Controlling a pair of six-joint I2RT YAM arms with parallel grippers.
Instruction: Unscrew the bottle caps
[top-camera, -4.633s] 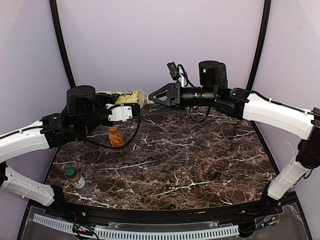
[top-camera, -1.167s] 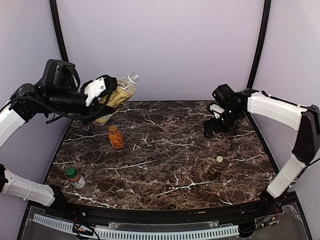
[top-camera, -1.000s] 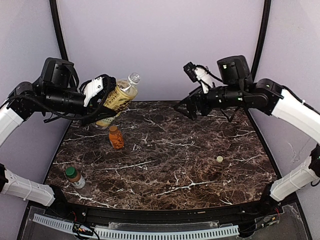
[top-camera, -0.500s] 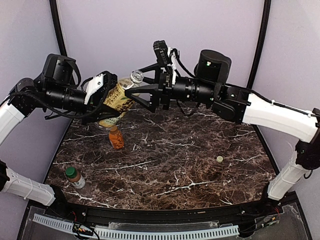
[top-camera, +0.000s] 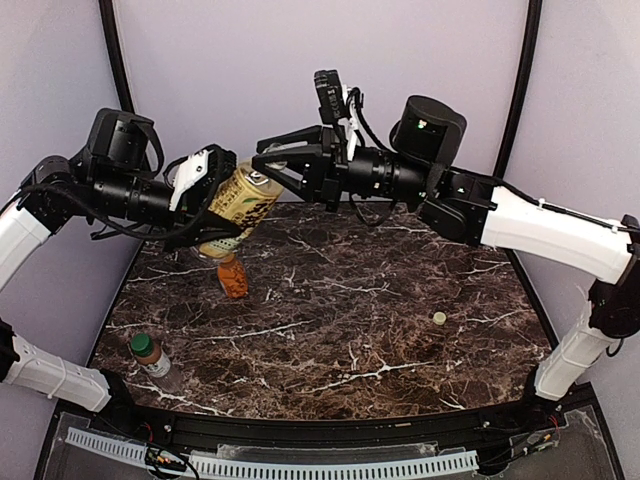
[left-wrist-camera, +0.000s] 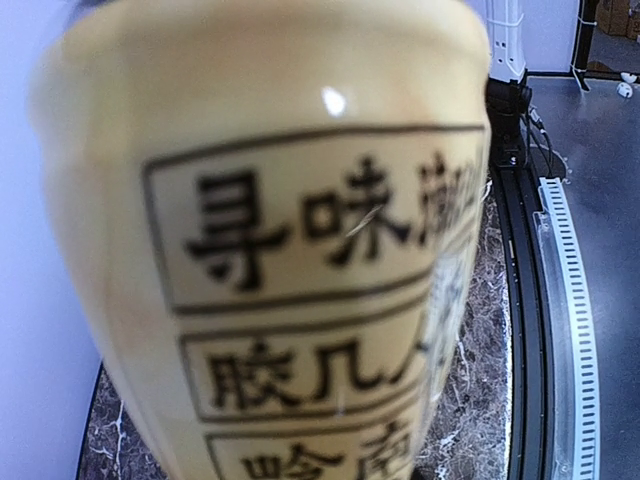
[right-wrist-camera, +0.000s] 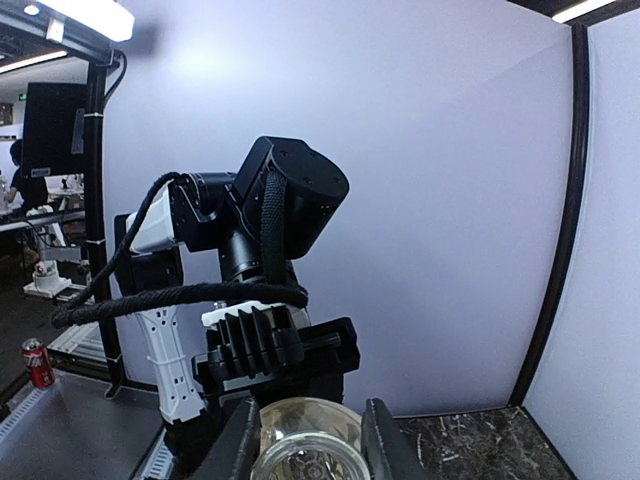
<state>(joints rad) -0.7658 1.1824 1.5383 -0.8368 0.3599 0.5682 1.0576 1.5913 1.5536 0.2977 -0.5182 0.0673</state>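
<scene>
The left gripper (top-camera: 218, 208) is clamped across the body of the yellow-labelled bottle (top-camera: 248, 195). It holds the bottle in the air with the neck tilted up and away from its wrist, toward the other arm. In the left wrist view the bottle is so close to the lens that its pale label with black characters fills almost the whole frame, and the fingers are hidden behind it.

The right gripper (top-camera: 262, 162) meets the bottle from the opposite side, its jaws drawn narrow on either side of the neck. In the right wrist view the bottle's clear, uncapped mouth sits between the two fingers (right-wrist-camera: 242, 440). The pads seem to press against the neck, though the bottom edge of the frame cuts off the contact.

Directly below the left gripper, the orange bottle (top-camera: 232, 275) stands upright on the marble table (top-camera: 400, 270). The small clear bottle (top-camera: 148, 355), green cap on, stands well below that gripper and nearer the camera, near the arm's base. A loose cap (top-camera: 438, 318) lies on the table under the right forearm — well to the right of the right gripper and apart from all three bottles.
</scene>
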